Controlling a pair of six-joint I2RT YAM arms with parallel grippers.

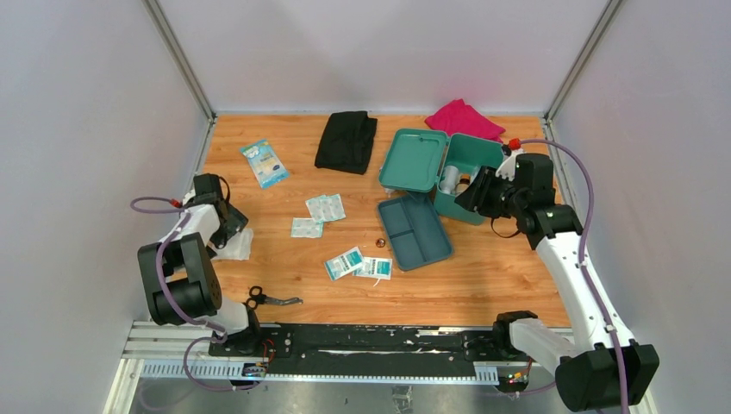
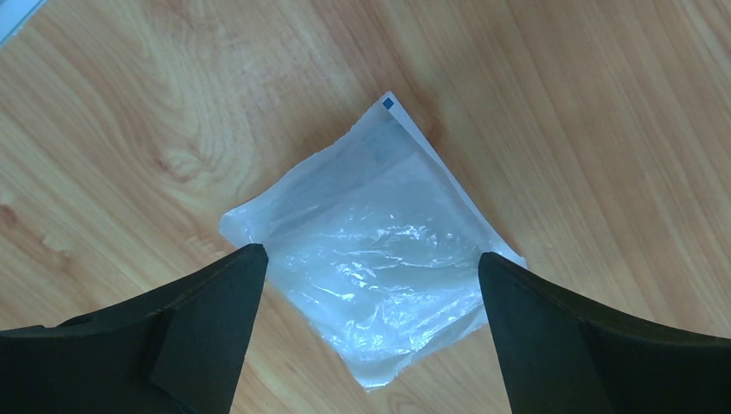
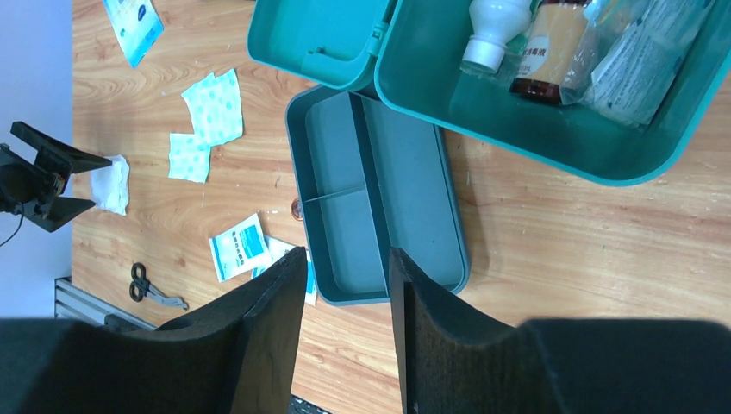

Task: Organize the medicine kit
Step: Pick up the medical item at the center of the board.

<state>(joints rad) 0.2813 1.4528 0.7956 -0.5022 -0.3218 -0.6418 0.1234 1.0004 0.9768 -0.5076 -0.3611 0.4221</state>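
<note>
The teal medicine kit (image 1: 472, 155) stands open at the back right, its lid (image 1: 414, 159) laid flat to the left. Its three-compartment tray (image 1: 414, 231) lies out on the table in front. In the right wrist view the kit (image 3: 517, 129) holds a white bottle (image 3: 491, 30), a brown bottle (image 3: 547, 52) and clear packets (image 3: 634, 69). My right gripper (image 3: 346, 254) is open and empty, above the kit's front edge. My left gripper (image 2: 369, 255) is open at the far left, with one finger on each side of a clear plastic packet (image 2: 379, 250) that lies flat on the wood.
On the table lie a blue-white pouch (image 1: 265, 162), a black cloth (image 1: 346, 140), a pink cloth (image 1: 464, 118), two dotted packets (image 1: 325, 207), two wipe sachets (image 1: 345, 262), a small brown round thing (image 1: 380, 243) and scissors (image 1: 269, 298) near the front edge. Walls enclose three sides.
</note>
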